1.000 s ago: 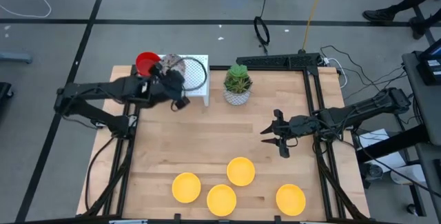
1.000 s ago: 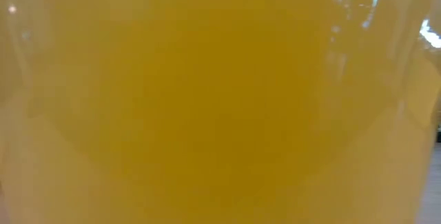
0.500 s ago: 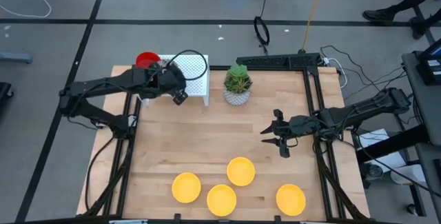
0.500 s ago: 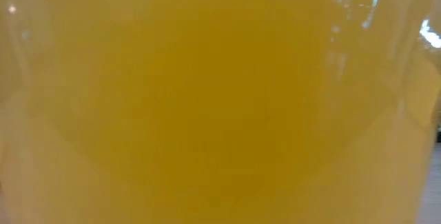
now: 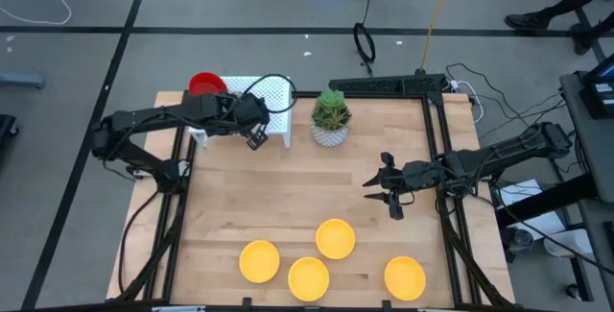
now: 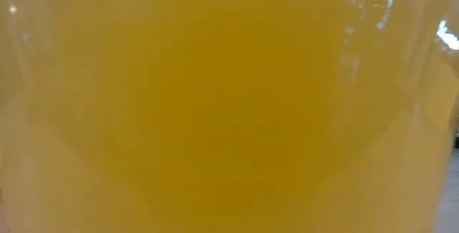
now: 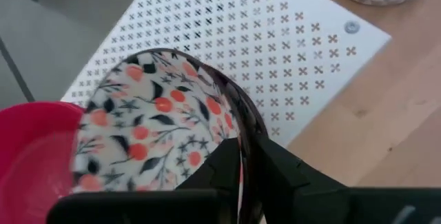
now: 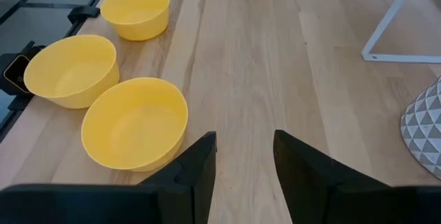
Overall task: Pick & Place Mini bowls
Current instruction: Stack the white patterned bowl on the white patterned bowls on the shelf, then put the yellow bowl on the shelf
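My left gripper (image 5: 254,136) hangs over the white perforated rack (image 5: 275,94) at the table's far left, shut on a white bowl with a red-and-dark floral pattern (image 7: 148,124). The arm hides that bowl in the high view. A red bowl (image 5: 203,84) sits on the rack's far left part, right beside the floral bowl (image 7: 31,158). Several yellow bowls (image 5: 335,238) stand upright on the table near its front edge. One of them fills the low view (image 6: 229,104). My right gripper (image 5: 384,189) hangs open above the table's right half, with nothing between its fingers. My left gripper has the floral bowl by its rim (image 7: 233,110), one finger (image 7: 222,172) inside the bowl and the other finger (image 7: 286,172) outside its wall. The fingers come slanting down from above. The bowl is upright over the rack; whether its base rests on the rack, I cannot tell.
A white pot with a green plant (image 5: 330,120) stands just right of the rack. Black frame rails run along the table's left and right edges (image 5: 441,149). Bare wood lies between the rack and the yellow bowls (image 5: 278,187).
My left arm has stayed over the rack and sunk a little, with its gripper tipped further down. The floral bowl, which showed beside the red bowl a second ago, is now hidden under the arm in the high view.
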